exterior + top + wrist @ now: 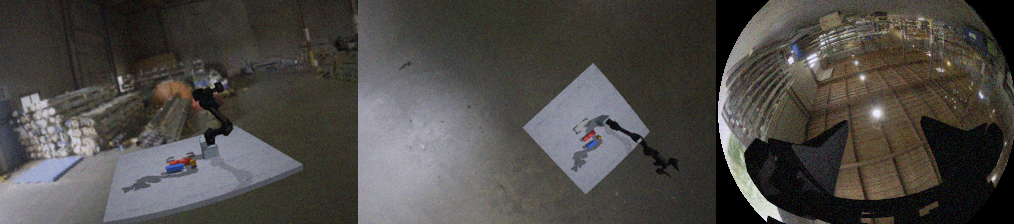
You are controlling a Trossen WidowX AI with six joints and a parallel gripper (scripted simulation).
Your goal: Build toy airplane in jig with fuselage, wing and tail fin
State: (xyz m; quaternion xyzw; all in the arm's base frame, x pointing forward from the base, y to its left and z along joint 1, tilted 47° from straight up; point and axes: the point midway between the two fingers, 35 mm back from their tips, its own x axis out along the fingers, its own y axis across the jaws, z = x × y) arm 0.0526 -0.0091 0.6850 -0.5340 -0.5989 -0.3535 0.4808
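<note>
The pale jig with dark corner pieces (580, 126) (170, 159) stands on the light board; no part shows in it. The red piece (589, 135) (180, 162), which looks like the fuselage, lies beside the jig, apart from it. The blue block (591, 144) (175, 168), probably the wing, lies on the other side of the red piece. The small orange piece (599, 137) (193, 163), probably the tail fin, lies near one end of the red piece. My gripper (675, 174) (886, 122) is open with nothing between its fingers, raised high and far from all the parts.
The light square board (559, 114) (151, 204) carries the arm's base (210, 151), close to the jig and parts. Shadows of the arm fall across the board and around the parts. The wrist view shows only my gripper's fingers, the ceiling and far walls.
</note>
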